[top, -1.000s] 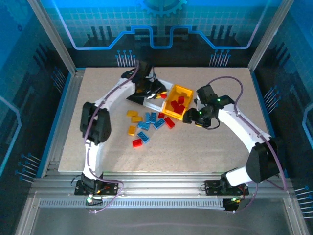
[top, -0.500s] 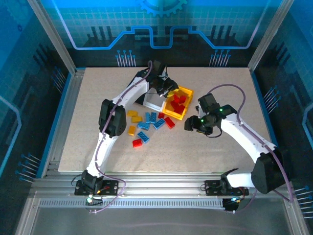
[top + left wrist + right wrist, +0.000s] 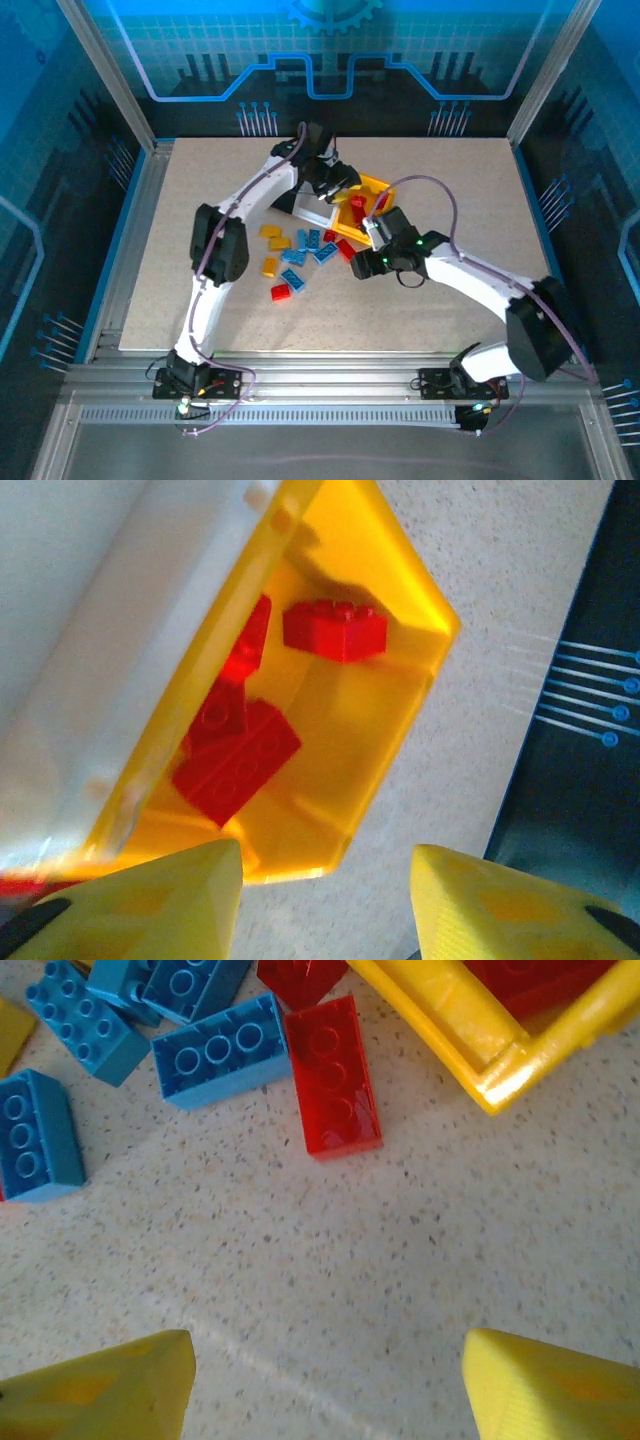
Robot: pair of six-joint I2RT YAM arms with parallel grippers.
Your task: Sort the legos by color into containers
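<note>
The containers stand mid-table: a yellow bin (image 3: 372,190) (image 3: 400,590) holding red legos (image 3: 335,630) (image 3: 235,765), joined to a white bin (image 3: 314,208) (image 3: 90,630). My left gripper (image 3: 347,190) (image 3: 325,900) hovers open over the yellow bin's far left corner, nothing between its fingers. Loose legos lie in front of the bins: yellow (image 3: 271,233), blue (image 3: 310,240) (image 3: 220,1055) and red (image 3: 280,292). My right gripper (image 3: 362,265) (image 3: 325,1380) hangs open low over bare table, just short of a red brick (image 3: 346,250) (image 3: 332,1075) beside the yellow bin's corner (image 3: 470,1020).
The left arm (image 3: 255,190) arches over the table's left half and covers the bins' left end. More blue bricks (image 3: 40,1140) (image 3: 85,1020) crowd the red brick's left side. Bare board (image 3: 450,180) stretches right of the bins, with metal frame rails all around.
My left gripper swung right from over the white bin to over the yellow bin and opened. My right gripper moved left from beside the yellow bin toward the loose bricks, opening a little wider.
</note>
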